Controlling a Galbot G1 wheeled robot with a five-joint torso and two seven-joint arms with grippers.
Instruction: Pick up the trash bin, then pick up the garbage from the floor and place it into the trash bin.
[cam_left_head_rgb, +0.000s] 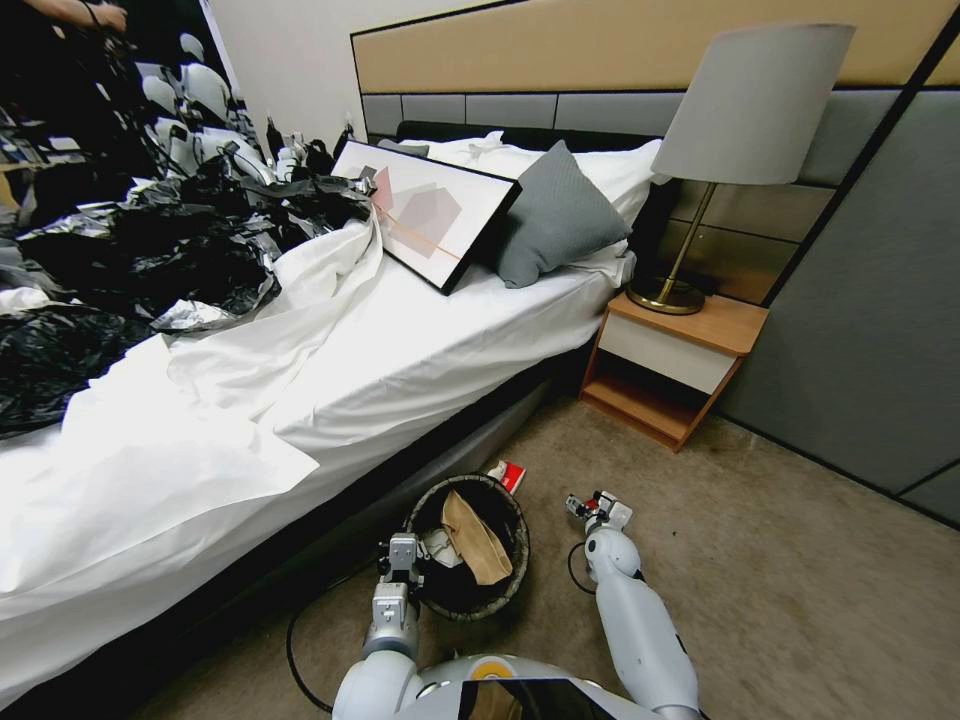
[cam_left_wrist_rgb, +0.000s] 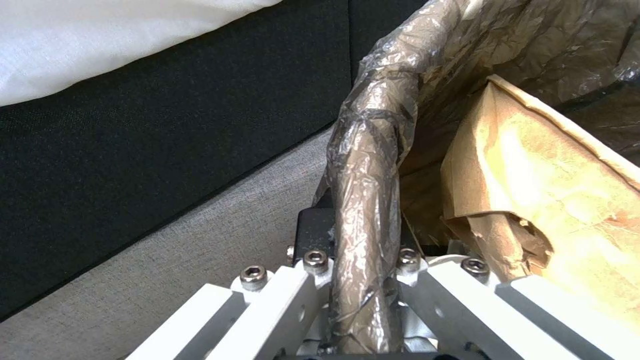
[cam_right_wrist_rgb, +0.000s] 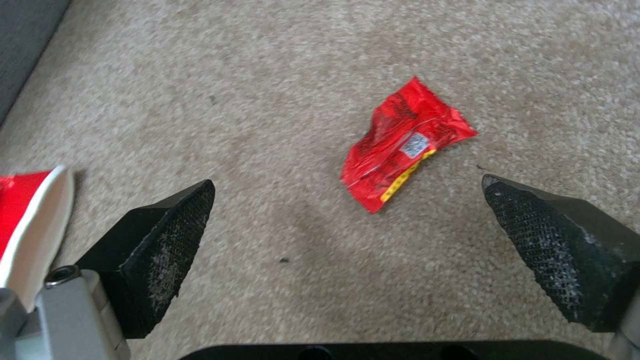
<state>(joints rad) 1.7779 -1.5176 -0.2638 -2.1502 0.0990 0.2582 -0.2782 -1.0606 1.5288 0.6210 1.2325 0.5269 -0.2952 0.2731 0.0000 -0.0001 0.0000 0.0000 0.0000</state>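
Note:
The trash bin, lined with a dark bag, stands on the carpet beside the bed. A tan paper bag and a white scrap lie inside it. My left gripper is shut on the bin's bag-covered rim, with the paper bag just past it. To the right of the bin, my right gripper hangs open above the carpet. A crumpled red wrapper lies flat between and just beyond its fingertips. A red-and-white packet lies on the floor behind the bin.
The bed with its dark base runs along the left, close to the bin. A wooden nightstand with a lamp stands ahead on the right. A black cable loops near my base. Bare carpet stretches right.

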